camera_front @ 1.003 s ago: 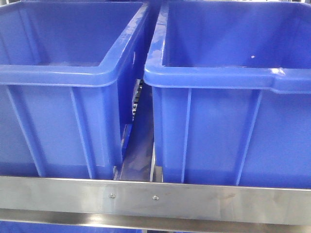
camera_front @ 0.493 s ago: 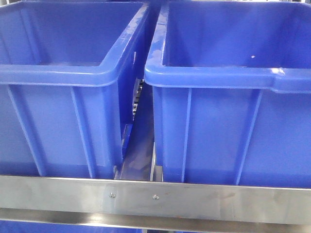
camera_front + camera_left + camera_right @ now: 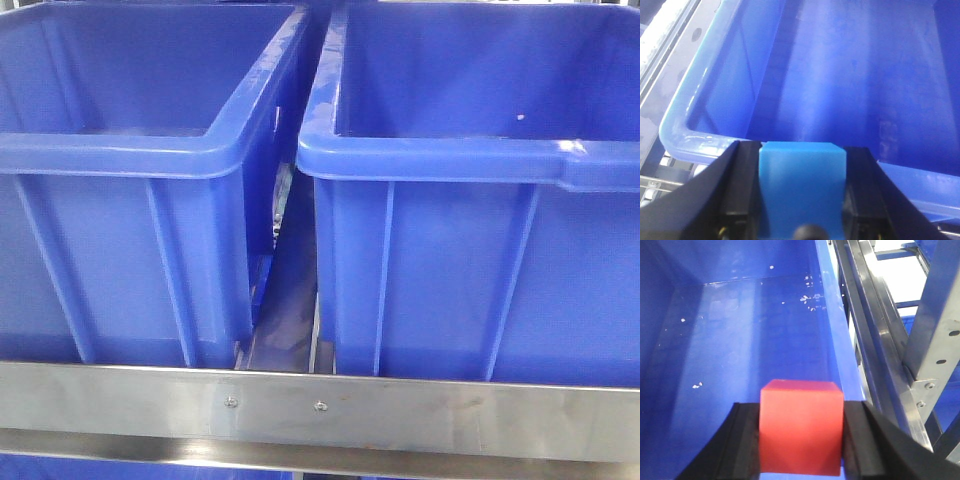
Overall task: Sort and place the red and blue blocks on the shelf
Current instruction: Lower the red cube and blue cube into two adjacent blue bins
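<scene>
Red block – right gripper; blue block – left gripper

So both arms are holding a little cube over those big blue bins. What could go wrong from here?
1. The light blue block in the left jaws seems to sit right over the near rim of a blue crate; released here, it might clip the rim and tumble outside.
2. The red block in the right jaws hangs over the other crate, close to its right wall, with the steel shelf frame just beyond; a sideways drift could bump them.
</scene>
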Robot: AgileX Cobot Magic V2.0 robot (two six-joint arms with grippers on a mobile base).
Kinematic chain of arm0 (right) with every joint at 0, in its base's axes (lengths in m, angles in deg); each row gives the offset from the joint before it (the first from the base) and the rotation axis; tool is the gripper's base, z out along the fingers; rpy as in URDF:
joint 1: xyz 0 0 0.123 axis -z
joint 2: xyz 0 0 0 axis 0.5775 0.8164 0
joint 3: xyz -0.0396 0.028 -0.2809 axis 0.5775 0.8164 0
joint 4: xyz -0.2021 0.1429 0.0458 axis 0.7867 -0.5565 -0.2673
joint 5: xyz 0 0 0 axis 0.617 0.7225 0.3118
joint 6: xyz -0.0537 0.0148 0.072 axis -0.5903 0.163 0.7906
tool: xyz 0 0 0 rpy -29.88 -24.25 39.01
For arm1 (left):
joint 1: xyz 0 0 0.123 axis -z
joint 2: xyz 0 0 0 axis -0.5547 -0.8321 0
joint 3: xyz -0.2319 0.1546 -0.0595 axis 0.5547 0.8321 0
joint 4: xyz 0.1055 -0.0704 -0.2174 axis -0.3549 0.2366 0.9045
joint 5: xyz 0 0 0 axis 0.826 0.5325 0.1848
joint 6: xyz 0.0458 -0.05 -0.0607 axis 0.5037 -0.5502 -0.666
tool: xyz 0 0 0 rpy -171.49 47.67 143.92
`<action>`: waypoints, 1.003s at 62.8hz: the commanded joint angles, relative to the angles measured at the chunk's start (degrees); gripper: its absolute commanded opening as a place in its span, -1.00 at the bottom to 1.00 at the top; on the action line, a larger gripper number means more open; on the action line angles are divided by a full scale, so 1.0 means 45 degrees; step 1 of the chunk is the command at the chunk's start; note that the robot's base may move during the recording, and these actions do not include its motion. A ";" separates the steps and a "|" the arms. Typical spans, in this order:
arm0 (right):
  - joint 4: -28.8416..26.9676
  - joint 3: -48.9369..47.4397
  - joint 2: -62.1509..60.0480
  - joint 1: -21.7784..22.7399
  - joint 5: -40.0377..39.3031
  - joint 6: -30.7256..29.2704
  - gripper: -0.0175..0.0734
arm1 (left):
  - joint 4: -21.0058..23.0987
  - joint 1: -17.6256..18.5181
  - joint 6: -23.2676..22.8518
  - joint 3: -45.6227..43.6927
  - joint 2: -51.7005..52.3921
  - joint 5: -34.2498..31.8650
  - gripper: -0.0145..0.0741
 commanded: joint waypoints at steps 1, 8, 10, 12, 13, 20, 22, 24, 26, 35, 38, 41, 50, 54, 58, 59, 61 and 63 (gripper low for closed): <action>0.0090 -0.0395 0.0092 0.0090 -0.0978 -0.0101 -0.49 | -0.0085 -0.0015 -0.0090 -0.0397 -0.0035 -0.0948 -0.39; 0.0090 -0.0395 0.0092 0.0090 -0.0978 -0.0101 -0.49 | -0.0085 -0.0015 -0.0090 -0.0397 -0.0035 -0.0948 -0.39; 0.0090 -0.0395 0.0092 0.0090 -0.0978 -0.0101 -0.49 | -0.0085 -0.0015 -0.0090 -0.0397 -0.0035 -0.0948 -0.39; 0.0090 -0.0395 0.0092 0.0090 -0.0978 -0.0101 -0.49 | -0.0085 -0.0015 -0.0090 -0.0397 -0.0035 -0.0948 -0.39; 0.0090 -0.0395 0.0092 0.0090 -0.0978 -0.0101 -0.49 | -0.0085 -0.0015 -0.0090 -0.0397 -0.0035 -0.0948 -0.39; 0.0090 -0.0395 0.0092 0.0090 -0.0978 -0.0101 -0.49 | -0.0085 -0.0015 -0.0090 -0.0397 -0.0035 -0.0948 -0.39; 0.0090 -0.0395 0.0092 0.0090 -0.0978 -0.0101 -0.49 | -0.0085 -0.0015 -0.0090 -0.0397 -0.0035 -0.0948 -0.39; 0.0090 -0.0395 0.0092 0.0090 -0.0978 -0.0101 -0.49 | -0.0085 -0.0015 -0.0090 -0.0397 -0.0035 -0.0948 -0.39; 0.0090 -0.0395 0.0092 0.0090 -0.0978 -0.0101 -0.49 | -0.0085 -0.0015 -0.0090 -0.0397 -0.0035 -0.0948 -0.39; 0.0090 -0.0395 0.0092 0.0090 -0.0978 -0.0101 -0.49 | -0.0085 -0.0015 -0.0090 -0.0397 -0.0035 -0.0948 -0.39; 0.0090 -0.0395 0.0092 0.0090 -0.0978 -0.0101 -0.49 | -0.0085 -0.0015 -0.0090 -0.0397 -0.0035 -0.0948 -0.39; 0.0090 -0.0395 0.0092 0.0090 -0.0978 -0.0101 -0.49 | -0.0085 -0.0015 -0.0090 -0.0397 -0.0035 -0.0948 -0.39; 0.0090 -0.0395 0.0092 0.0090 -0.0978 -0.0101 -0.49 | -0.0085 -0.0015 -0.0090 -0.0397 -0.0035 -0.0971 -0.39; 0.0090 -0.0395 0.0092 0.0090 -0.0978 -0.0101 -0.49 | -0.0085 -0.0015 -0.0090 -0.0397 -0.0035 -0.0971 -0.39; 0.0090 -0.0395 0.0092 0.0090 -0.0978 -0.0101 -0.49 | -0.0085 -0.0015 -0.0090 -0.0397 -0.0035 -0.0971 -0.39; 0.0090 -0.0395 0.0092 0.0090 -0.0978 -0.0101 -0.49 | -0.0085 -0.0015 -0.0090 -0.0397 -0.0035 -0.0971 -0.39; 0.0090 -0.0395 0.0092 0.0090 -0.0978 -0.0101 -0.49 | -0.0085 -0.0015 -0.0090 -0.0397 -0.0035 -0.0971 -0.39; 0.0090 -0.0395 0.0092 0.0090 -0.0978 -0.0101 -0.49 | -0.0085 -0.0015 -0.0090 -0.0397 -0.0035 -0.0971 -0.39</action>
